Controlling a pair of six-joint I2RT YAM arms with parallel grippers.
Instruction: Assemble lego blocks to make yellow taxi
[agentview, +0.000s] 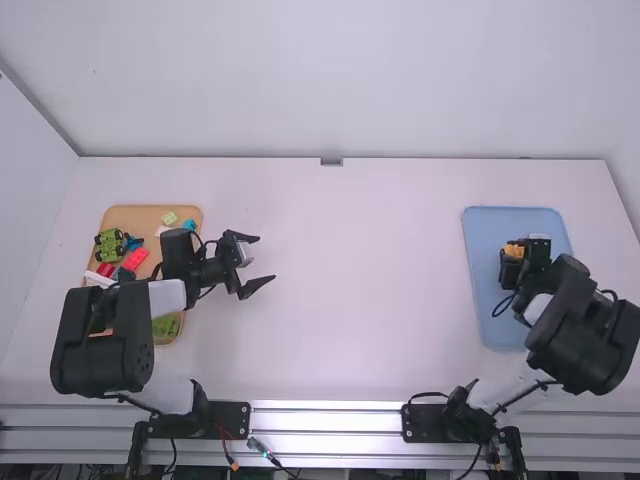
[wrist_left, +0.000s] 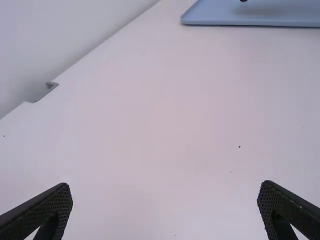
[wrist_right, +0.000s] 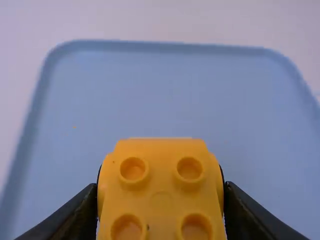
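- My right pincer (agentview: 514, 262) clamps the block (wrist_right: 161, 200) over the tray (agentview: 483, 290).
- My left pincer (agentview: 266, 258) is spread apart.
- Releasing too high or tilted could topple the block.

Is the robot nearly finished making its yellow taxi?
Maybe! Picking up the studded yellow piece looks done: the right gripper has it in hand over the blue tray. I can't tell whether wheels are on. Setting it down seems left. The left gripper is open and empty, and red blocks sit in the tan tray, perhaps spares.
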